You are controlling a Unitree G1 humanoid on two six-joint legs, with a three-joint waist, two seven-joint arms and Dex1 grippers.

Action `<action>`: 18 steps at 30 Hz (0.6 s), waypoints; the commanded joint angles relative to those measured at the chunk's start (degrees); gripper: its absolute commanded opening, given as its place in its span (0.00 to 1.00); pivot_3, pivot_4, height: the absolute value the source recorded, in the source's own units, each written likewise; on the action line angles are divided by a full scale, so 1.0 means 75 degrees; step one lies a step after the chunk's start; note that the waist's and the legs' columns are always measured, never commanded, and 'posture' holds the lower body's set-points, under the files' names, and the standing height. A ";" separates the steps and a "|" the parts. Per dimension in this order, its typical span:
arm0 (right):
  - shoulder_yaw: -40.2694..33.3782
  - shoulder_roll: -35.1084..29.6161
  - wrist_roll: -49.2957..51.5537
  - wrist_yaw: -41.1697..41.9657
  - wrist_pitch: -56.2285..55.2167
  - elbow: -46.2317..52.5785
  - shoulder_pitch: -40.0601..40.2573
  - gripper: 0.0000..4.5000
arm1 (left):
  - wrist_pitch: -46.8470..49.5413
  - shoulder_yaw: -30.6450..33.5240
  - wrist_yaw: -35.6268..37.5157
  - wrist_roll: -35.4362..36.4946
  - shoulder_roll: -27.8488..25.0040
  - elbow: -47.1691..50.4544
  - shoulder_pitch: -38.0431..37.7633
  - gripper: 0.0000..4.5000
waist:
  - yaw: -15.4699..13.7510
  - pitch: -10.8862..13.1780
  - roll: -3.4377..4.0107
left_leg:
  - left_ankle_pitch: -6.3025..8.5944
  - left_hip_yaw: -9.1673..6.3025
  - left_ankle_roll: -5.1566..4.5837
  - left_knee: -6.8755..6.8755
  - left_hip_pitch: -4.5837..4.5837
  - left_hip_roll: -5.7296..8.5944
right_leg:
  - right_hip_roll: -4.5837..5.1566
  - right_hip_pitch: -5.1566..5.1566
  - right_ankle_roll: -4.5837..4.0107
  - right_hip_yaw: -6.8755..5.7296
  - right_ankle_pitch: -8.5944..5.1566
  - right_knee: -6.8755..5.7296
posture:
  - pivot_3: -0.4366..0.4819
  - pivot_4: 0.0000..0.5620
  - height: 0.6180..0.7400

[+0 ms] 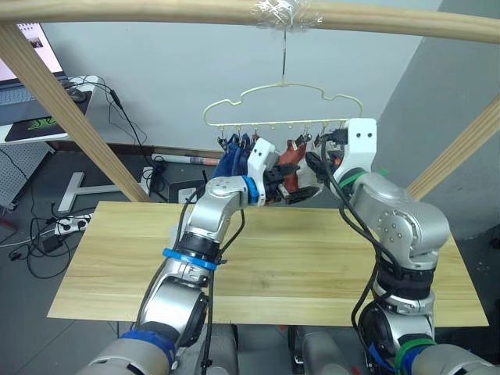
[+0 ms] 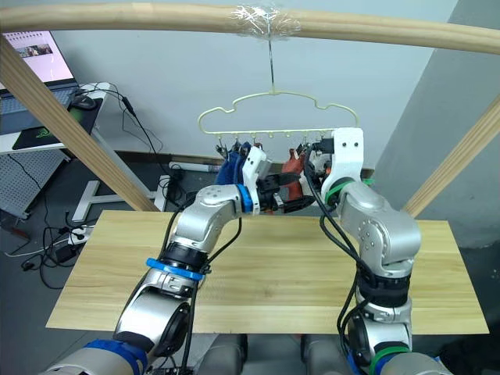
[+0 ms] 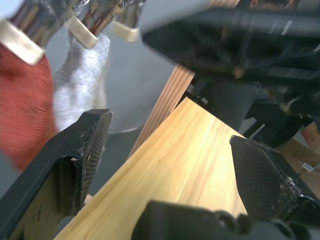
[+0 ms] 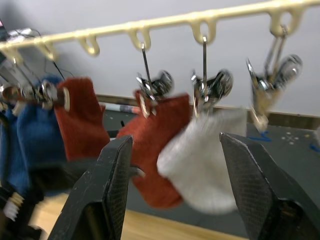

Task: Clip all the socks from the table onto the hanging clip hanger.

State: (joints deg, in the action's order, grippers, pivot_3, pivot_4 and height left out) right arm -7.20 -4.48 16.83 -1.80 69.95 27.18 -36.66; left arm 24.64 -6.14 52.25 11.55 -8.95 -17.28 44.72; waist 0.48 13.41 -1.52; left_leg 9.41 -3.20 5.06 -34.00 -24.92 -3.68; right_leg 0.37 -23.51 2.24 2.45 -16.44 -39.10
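The pale yellow clip hanger point(image 1: 234, 105) hangs by its hook from the top pole. Clipped along its bar point(image 4: 150, 22) are blue socks point(image 4: 35, 140), a rust-red sock point(image 4: 82, 117), a second rust-red sock point(image 4: 160, 150) and a light grey sock point(image 4: 205, 165). One clip point(image 4: 270, 85) past the grey sock holds nothing. My left gripper point(image 1: 287, 191) is raised just below the socks, open and empty point(image 3: 170, 165). My right gripper point(image 1: 320, 160) is up at the hanger's right end, open with nothing between its fingers point(image 4: 187, 195). Another light grey sock lies on the table point(image 1: 297, 273) below, mostly hidden behind my left arm.
Round wooden poles frame the scene: one across the top point(image 1: 156, 12) and slanted ones at the left point(image 1: 62, 101) and right point(image 1: 461, 148). A desk with a laptop point(image 1: 31, 101) and floor cables point(image 1: 47, 230) lie off to the left.
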 commanded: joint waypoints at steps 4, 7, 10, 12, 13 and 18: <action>0.0002 0.0057 -0.0342 -0.0475 0.0093 0.1283 0.0727 0.64 | 0.1344 0.0669 0.0364 0.1358 -0.0715 0.1610 -0.0005 0.96 | 0.0014 0.0000 0.0000 | 0.0000 0.0000 0.0000 -0.0001 0.0001 -0.0001 | 0.0000 0.0000 0.0000 0.0000 0.0000 0.0000 | 0.52 0.34 1.00; -0.0099 0.0242 -0.0548 -0.0731 0.0053 0.1487 0.1084 0.64 | 0.2173 0.0937 0.0604 0.2062 -0.1235 0.2164 0.0044 0.96 | 0.0052 -0.0001 0.0000 | 0.0000 -0.0001 0.0000 -0.0001 0.0003 -0.0001 | 0.0000 0.0001 0.0000 0.0000 0.0000 0.0000 | 0.51 0.34 1.00; -0.0096 0.0299 -0.0651 -0.0784 -0.0043 0.1456 0.1166 0.64 | 0.2571 0.0989 0.0667 0.2430 -0.1546 0.2398 0.0086 0.96 | 0.0080 -0.0001 0.0000 | 0.0000 0.0000 0.0000 -0.0006 0.0003 0.0000 | 0.0001 0.0003 0.0000 0.0001 0.0000 0.0000 | 0.51 0.34 1.00; -0.0130 0.0306 -0.0707 -0.0784 -0.0132 0.1394 0.1161 0.64 | 0.2726 0.0975 0.0715 0.2605 -0.1719 0.2543 0.0125 0.96 | 0.0089 -0.0001 0.0000 | 0.0000 -0.0001 0.0001 -0.0008 0.0004 0.0000 | 0.0001 0.0007 0.0000 0.0000 0.0000 0.0000 | 0.50 0.34 1.00; -0.0138 0.0303 -0.0727 -0.0779 -0.0168 0.1368 0.1153 0.64 | 0.2770 0.0969 0.0717 0.2669 -0.1770 0.2588 0.0140 0.96 | 0.0105 -0.0001 0.0000 | 0.0000 -0.0001 0.0001 -0.0010 0.0004 0.0000 | 0.0001 0.0007 0.0000 0.0000 0.0000 0.0000 | 0.50 0.34 1.00; -0.0247 0.0338 -0.0788 -0.0786 -0.0345 0.1133 0.1073 0.43 | 0.2747 0.0956 0.0567 0.2753 -0.1865 0.2585 0.0233 0.97 | 0.0144 -0.0001 0.0000 | 0.0000 -0.0001 0.0001 -0.0010 0.0005 0.0000 | 0.0001 0.0007 0.0000 0.0001 0.0000 0.0000 | 0.50 0.35 1.00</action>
State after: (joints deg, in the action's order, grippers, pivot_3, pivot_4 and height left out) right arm -8.31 -2.04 11.23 -7.66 68.99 34.97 -27.78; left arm 45.85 0.46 56.80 31.09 -22.61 0.45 45.22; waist 1.56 13.40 -1.52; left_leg 9.41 -3.21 5.06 -34.08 -24.88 -3.68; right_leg 0.37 -23.46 2.24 2.46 -16.44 -39.10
